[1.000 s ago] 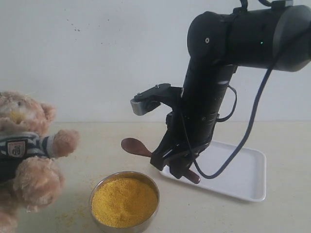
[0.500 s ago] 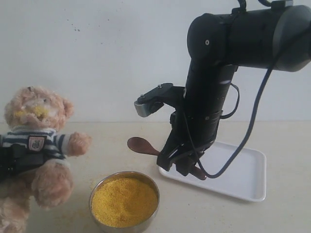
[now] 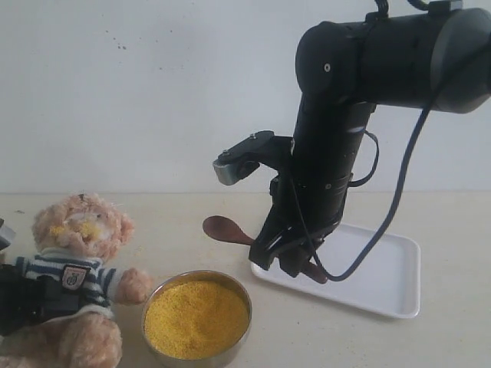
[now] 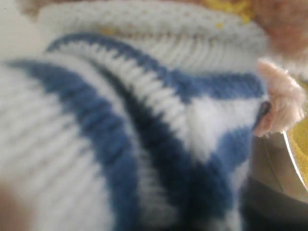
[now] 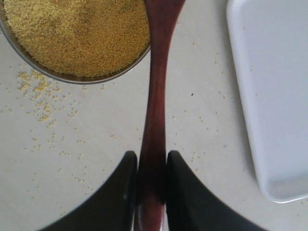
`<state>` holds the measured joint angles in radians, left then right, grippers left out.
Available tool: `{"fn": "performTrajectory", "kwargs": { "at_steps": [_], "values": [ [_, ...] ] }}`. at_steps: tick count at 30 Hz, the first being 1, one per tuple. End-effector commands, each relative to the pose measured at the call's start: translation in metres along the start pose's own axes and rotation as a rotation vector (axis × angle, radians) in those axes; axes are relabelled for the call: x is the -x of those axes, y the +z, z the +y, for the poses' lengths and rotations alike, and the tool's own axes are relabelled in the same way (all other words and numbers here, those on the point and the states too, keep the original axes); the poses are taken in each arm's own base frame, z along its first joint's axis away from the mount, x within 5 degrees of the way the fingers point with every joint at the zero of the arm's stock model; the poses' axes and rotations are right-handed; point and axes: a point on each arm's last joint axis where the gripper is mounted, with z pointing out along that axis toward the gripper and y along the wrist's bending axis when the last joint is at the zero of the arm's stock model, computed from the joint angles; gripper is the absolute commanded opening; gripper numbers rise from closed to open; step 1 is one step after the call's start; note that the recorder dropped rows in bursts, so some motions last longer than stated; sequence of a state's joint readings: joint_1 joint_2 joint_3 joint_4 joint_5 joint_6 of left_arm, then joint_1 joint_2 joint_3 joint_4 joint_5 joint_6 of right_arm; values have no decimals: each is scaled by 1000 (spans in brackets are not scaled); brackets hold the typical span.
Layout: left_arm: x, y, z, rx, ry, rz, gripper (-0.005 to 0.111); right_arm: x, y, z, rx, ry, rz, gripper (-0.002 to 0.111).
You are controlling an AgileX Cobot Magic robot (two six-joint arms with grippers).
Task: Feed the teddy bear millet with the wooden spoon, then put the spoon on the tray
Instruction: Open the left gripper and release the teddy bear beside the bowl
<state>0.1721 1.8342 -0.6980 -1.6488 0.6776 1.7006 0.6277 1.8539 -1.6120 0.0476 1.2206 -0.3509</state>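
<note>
**Inspector:** Right gripper (image 5: 151, 161) — condition?

**Assessor:** Its two dark fingers (image 5: 126, 166) are pinched on the handle of the spoon (image 5: 156, 96). The spoon runs straight out ahead of the gripper. It is clear of the table (image 5: 96, 144).

**Inspector:** The millet?

**Assessor:** The millet (image 3: 197, 316) fills a metal bowl (image 3: 230, 354) below and ahead of that gripper, to one side of the spoon's head. Loose grains (image 5: 38, 91) lie on the table beside the bowl.

**Inspector:** Tray?

**Assessor:** The tray (image 3: 383, 287) is flat on the table, just beneath and behind the right gripper, on the side away from the bowl.

**Inspector:** Bear and left gripper?

**Assessor:** The bear (image 3: 77, 230) sits beyond the bowl, well apart from the right gripper, one paw touching the bowl's rim. The left gripper (image 3: 27, 303) shows only as a dark mass against the bear's torso. Its wrist camera is filled by the striped shirt (image 4: 144, 120) — no fingers are visible, so I cannot tell whether it is spread or pressed together.
</note>
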Motion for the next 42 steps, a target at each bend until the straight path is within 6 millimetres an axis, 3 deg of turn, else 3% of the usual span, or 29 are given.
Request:
{"fn": "performTrajectory", "kwargs": {
  "at_steps": [1, 8, 14, 18, 26, 30, 32, 35, 42],
  "values": [
    [2, 1, -3, -8, 13, -3, 63, 0, -3, 0, -9, -4, -6, 0],
    [0, 1, 1, 30, -15, 26, 88, 0, -3, 0, -6, -2, -7, 0],
    [7, -6, -2, 42, -2, 10, 90, 0, -3, 0, -5, -2, -8, 0],
    [18, -26, -17, 50, 128, -15, 90, 0, -3, 0, -5, -2, -8, 0],
    [46, -87, -57, 130, 142, -241, 89, 1, -3, 1, 3, 25, -11, 0],
    [57, -124, -66, 249, -136, -441, 68, 1, -3, 2, 20, 39, -17, 0],
    [59, -142, -74, 265, -231, -535, 49, 2, -3, 3, 32, 44, -21, 0],
    [60, -168, -89, 239, -296, -663, 8, 3, -3, 7, 70, 54, -34, 0],
    [55, -215, -117, 211, -306, -886, 4, 4, -4, 10, 107, 42, -49, 0]
  ]
}}
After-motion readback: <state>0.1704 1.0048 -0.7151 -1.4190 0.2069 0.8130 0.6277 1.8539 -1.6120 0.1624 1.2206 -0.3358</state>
